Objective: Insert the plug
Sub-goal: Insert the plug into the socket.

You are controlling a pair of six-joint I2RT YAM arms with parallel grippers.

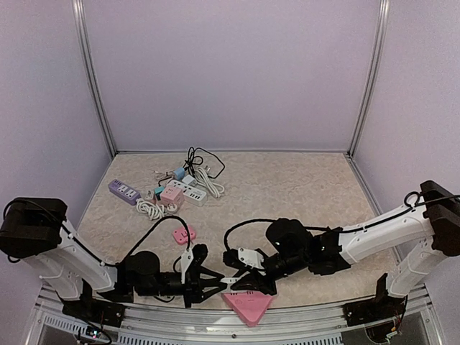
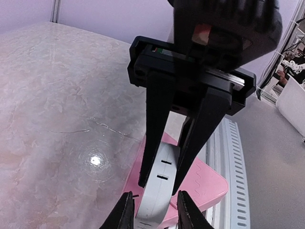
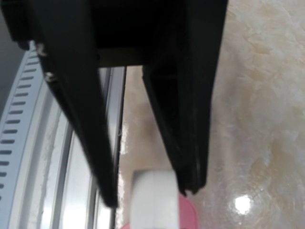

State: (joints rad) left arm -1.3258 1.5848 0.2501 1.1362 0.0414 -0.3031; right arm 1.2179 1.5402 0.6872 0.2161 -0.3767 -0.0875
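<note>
One white rounded plastic plug (image 2: 157,195) is being pinched by the closed right gripper (image 2: 159,183) above the pink flat plastic socket block (image 2: 205,183); the grip of the left gripper (image 2: 155,217), being cropped, cannot be told.

White plug (image 2: 161,169): upright and slightly tilted, two short dark slots on the facing side.
Right gripper (image 2: 159,187): reaching down from above, long black fingers (image 2: 155,124) pressed against the plug's two sides.
Left gripper (image 2: 156,215): at the bottom edge, two dark fingertips (image 2: 125,213) flanking the plug's lower end; touching or just apart, not clear.
Pink block (image 2: 207,183): flat beneath the plug, near the desk's edge.
Desk (image 2: 57,95): pale marbled top, bright glare spot left of the plug.
Slotted rail (image 2: 233,162): white, alongside the pink block on the right.
Wall (image 2: 119,14): lilac, behind the desk.
</note>
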